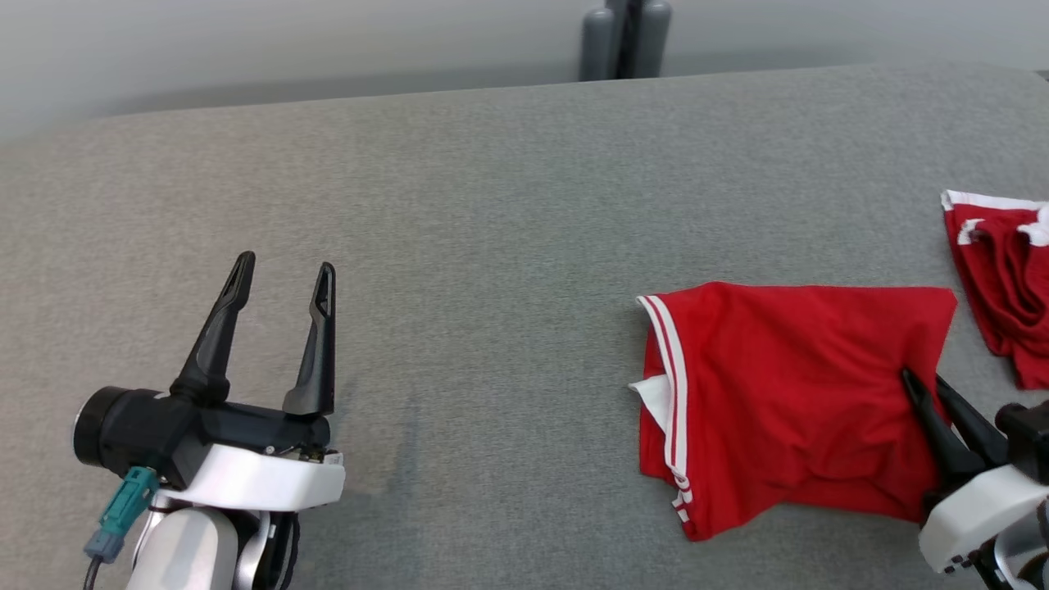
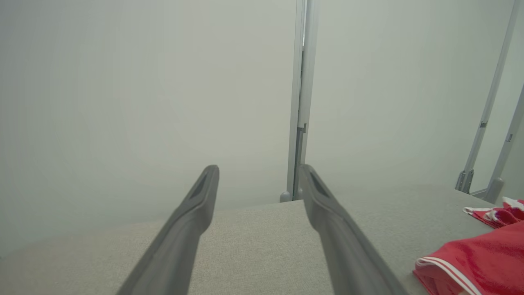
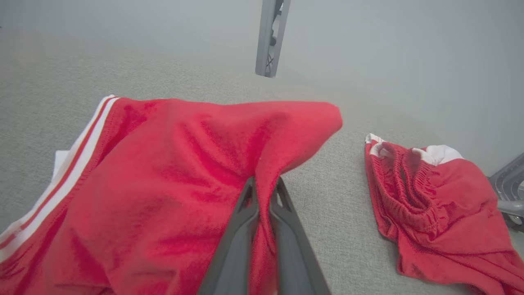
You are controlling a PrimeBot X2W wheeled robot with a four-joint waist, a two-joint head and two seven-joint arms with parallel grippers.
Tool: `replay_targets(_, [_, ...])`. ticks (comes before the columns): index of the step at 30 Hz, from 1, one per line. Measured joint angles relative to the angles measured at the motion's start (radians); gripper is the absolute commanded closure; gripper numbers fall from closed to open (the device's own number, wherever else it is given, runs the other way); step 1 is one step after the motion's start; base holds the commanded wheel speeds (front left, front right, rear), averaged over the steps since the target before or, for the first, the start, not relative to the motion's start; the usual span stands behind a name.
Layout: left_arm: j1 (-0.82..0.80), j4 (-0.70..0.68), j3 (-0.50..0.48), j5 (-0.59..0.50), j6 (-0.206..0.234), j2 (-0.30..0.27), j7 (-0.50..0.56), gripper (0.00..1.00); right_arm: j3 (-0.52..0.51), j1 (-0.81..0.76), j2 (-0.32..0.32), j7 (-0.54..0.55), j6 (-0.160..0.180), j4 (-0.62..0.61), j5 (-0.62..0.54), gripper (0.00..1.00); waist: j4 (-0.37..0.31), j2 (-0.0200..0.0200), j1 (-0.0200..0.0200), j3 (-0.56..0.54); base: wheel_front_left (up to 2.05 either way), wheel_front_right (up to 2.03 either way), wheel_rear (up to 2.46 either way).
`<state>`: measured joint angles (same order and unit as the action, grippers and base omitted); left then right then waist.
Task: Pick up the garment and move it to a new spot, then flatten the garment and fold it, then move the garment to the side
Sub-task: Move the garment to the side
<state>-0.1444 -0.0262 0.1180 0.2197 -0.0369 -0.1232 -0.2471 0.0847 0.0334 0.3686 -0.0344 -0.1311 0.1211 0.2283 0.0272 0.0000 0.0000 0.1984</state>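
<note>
The garment [image 1: 778,385] is a folded red piece with white stripes along its left edge, lying on the grey table at the right. My right gripper [image 1: 918,378] is shut on the garment's right edge. In the right wrist view the two fingers pinch a ridge of the garment [image 3: 172,180], which is pulled up between them at my right gripper [image 3: 264,184]. My left gripper [image 1: 283,274] stands open above bare table at the lower left, far from the cloth. In the left wrist view my left gripper [image 2: 258,172] holds nothing, and the garment [image 2: 475,262] shows at the lower right.
A second red and white garment [image 1: 1004,279] lies crumpled at the table's right edge, also seen as a heap [image 3: 434,200] beside the gripped cloth. The grey table [image 1: 492,246] stretches wide to the left and back. A grey post [image 1: 627,37] stands behind the far edge.
</note>
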Motion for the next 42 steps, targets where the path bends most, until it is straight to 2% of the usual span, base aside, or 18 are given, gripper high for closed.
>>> replay_targets(8, [-0.024, -0.041, -0.006, -0.007, 0.011, -0.023, 0.029, 0.00, 0.096, 0.170, 0.068, -0.020, 0.000, 0.023, 0.011, 1.00, -0.123, 0.0000, 0.0000, 0.047, 0.00, 0.00, 0.00])
replay_targets(14, [-0.056, -0.076, -0.006, -0.009, 0.012, -0.041, 0.051, 0.00, 0.101, 0.343, 0.155, -0.055, 0.000, 0.106, 0.039, 1.00, -0.173, 0.0000, 0.0000, 0.117, 0.00, 0.00, 0.00])
replay_targets(18, [-0.091, -0.104, 0.002, -0.019, 0.010, -0.054, 0.070, 0.00, 0.076, 0.459, 0.218, -0.084, 0.000, 0.192, 0.059, 1.00, -0.196, 0.0000, 0.0000, 0.179, 0.00, 0.00, 0.00])
replay_targets(23, [-0.148, -0.123, 0.016, -0.035, -0.003, -0.078, 0.090, 0.00, 0.044, 0.564, 0.292, -0.104, 0.000, 0.356, 0.083, 1.00, -0.213, 0.0000, 0.0000, 0.265, 0.00, 0.00, 0.00])
replay_targets(28, [-0.182, -0.134, 0.024, -0.044, -0.007, -0.088, 0.097, 0.00, 0.033, 0.632, 0.311, -0.144, 0.000, 0.499, 0.087, 1.00, -0.215, 0.0000, 0.0000, 0.333, 0.00, 0.00, 0.00])
replay_targets(29, [-0.185, -0.136, 0.026, -0.044, -0.007, -0.089, 0.097, 0.00, 0.033, 0.647, 0.307, -0.151, 0.000, 0.529, 0.089, 0.94, -0.216, 0.0000, 0.0000, 0.343, 0.00, 0.00, 0.00])
replay_targets(30, [-0.189, -0.139, 0.027, -0.044, -0.007, -0.089, 0.099, 0.00, 0.033, 0.663, 0.300, -0.152, 0.000, 0.560, 0.090, 0.56, -0.216, 0.0000, 0.0000, 0.351, 0.00, 0.00, 0.00])
replay_targets(31, [-0.192, -0.142, 0.028, -0.044, -0.007, -0.090, 0.102, 0.00, 0.032, 0.678, 0.293, -0.155, 0.000, 0.592, 0.089, 0.08, -0.217, 0.0000, 0.0000, 0.357, 0.00, 0.00, 0.00])
replay_targets(32, [-0.193, -0.142, 0.029, -0.044, -0.007, -0.090, 0.103, 0.00, 0.027, 0.692, 0.284, -0.162, 0.000, 0.621, 0.088, 0.00, -0.219, -0.0001, 0.0000, 0.361, 0.00, 0.00, 0.00])
replay_targets(33, [-0.196, -0.142, 0.033, -0.044, -0.007, -0.090, 0.104, 0.00, 0.015, 0.717, 0.272, -0.176, 0.000, 0.672, 0.084, 0.00, -0.220, 0.0000, 0.0000, 0.365, 0.00, 0.00, 0.00])
replay_targets(38, [-0.203, -0.126, 0.036, -0.036, -0.007, -0.087, 0.099, 0.00, -0.042, 0.736, 0.235, -0.214, 0.000, 0.732, 0.074, 0.00, -0.216, 0.0000, 0.0000, 0.345, 0.00, 0.00, 0.00])
replay_targets(42, [-0.175, -0.094, 0.025, -0.020, 0.010, -0.077, 0.074, 0.00, -0.104, 0.700, 0.148, -0.223, 0.000, 0.629, 0.071, 0.00, -0.212, 0.0000, 0.0000, 0.296, 0.00, 0.00, 0.00])
